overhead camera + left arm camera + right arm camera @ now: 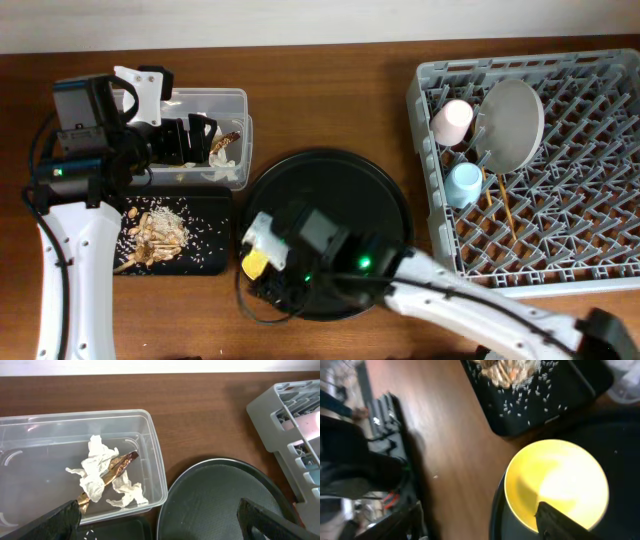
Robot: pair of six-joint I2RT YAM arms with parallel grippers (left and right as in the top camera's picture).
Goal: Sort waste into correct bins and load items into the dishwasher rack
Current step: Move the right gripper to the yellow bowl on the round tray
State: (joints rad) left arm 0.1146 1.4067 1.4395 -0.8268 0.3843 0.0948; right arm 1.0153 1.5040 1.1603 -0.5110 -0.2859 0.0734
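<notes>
My left gripper (162,527) hangs open over the clear box (150,445), which holds the crumpled white napkin (97,472) and the brown wrapper (117,466). The yellow bowl (555,477) sits at the left edge of the round black tray (350,180). My right gripper (480,525) is open and hangs well above the bowl. Food scraps (160,232) lie in the black rectangular tray (215,205). The dishwasher rack (580,230) holds the pink cup (452,120), blue cup (465,183), plate (513,125) and thin chopsticks (505,212).
The clear box (235,100), the black rectangular tray and the round tray sit close together at left and centre. A strip of bare wooden table (330,100) separates them from the rack. My right arm (470,310) crosses the table's front edge.
</notes>
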